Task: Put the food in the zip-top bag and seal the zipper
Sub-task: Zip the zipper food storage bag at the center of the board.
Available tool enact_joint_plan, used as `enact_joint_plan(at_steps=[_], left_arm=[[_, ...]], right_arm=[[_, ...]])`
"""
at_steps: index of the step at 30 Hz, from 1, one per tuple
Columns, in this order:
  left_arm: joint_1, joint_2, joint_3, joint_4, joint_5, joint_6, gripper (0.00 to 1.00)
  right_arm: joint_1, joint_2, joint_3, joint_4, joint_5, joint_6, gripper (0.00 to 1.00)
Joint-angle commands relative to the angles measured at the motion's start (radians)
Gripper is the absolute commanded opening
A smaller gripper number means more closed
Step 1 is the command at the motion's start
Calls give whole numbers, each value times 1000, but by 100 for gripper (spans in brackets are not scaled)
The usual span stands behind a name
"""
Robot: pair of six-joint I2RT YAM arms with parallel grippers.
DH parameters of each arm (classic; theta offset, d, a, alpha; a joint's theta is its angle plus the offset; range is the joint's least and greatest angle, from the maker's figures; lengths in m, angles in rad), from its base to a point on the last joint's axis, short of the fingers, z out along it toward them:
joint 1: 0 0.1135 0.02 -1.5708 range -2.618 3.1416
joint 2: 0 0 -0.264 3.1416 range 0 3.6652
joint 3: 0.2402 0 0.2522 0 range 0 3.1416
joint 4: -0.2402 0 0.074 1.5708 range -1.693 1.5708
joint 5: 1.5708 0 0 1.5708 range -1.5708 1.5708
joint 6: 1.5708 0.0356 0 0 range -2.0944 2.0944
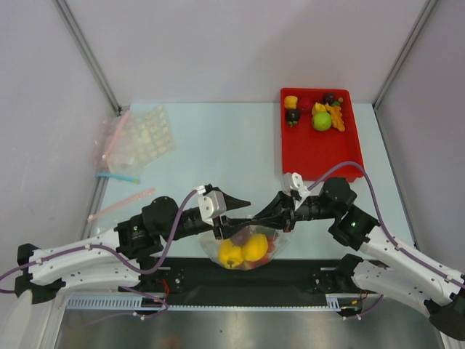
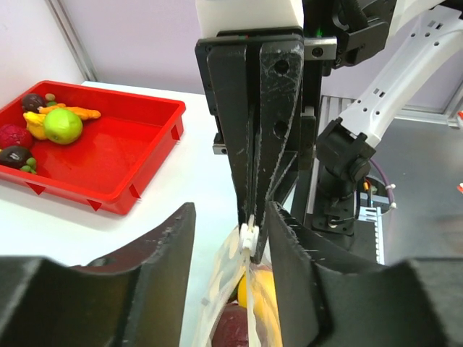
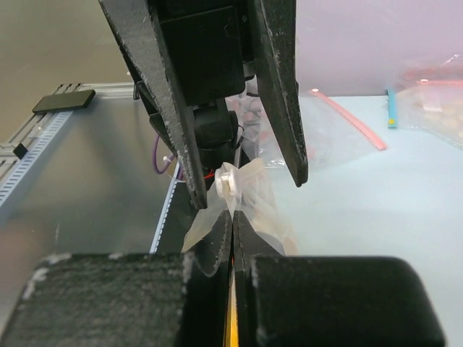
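Zip-top bag (image 1: 278,246): hangs by its mouth between the two hands, at the near edge of the counter (image 1: 218,153). Whether its bottom rests on anything cannot be told.
Right hand (image 3: 232,220): pinched flat on the bag's mouth edge, right beside the slider.
Left hand (image 2: 231,205): fingers partly open, one on each side of the slider. As far as shows, they touch neither the slider nor the film.
Zipper (image 2: 252,289): a whitish strip running down from the slider. How much of it is already closed cannot be told.
Slider (image 3: 228,182): a small white tab just past the right hand's fingertips.
Step in hand, as I judge it: sealing. The left hand should narrow squarely onto the slider, not the film. It should then draw the slider straight along the strip, away from the right hand, which holds the edge taut. A skewed pull would likely crumple the pouch or slip off the tab.
Red tray (image 1: 320,156): at the far right of the counter, well apart from the bag. It holds food: a green fruit (image 1: 322,121), an orange piece (image 1: 337,116), a yellow pepper (image 1: 290,102) and a dark purple piece (image 1: 292,115). Not everything is bagged, then.
Bag contents: two yellow peppers (image 1: 243,251), touching, with a red piece (image 1: 272,246) just beside them.
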Motion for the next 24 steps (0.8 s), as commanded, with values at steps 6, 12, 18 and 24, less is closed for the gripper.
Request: enact_joint_plan(at_steps=[6,12,18,24], left_arm=[[4,10,30,27,48,4,47],[4,22,35,23,46,4,42],[4,19,35,26,51,15,0],[4,1,21,39,17,6,0]], right_arm=[[-37,-43,9,113,-43,65,0],[-40,-46,8,120,-57,71,0],[-40,-40,8,126,-63,76,0],[-49,-84,-20,146,23,91,0]])
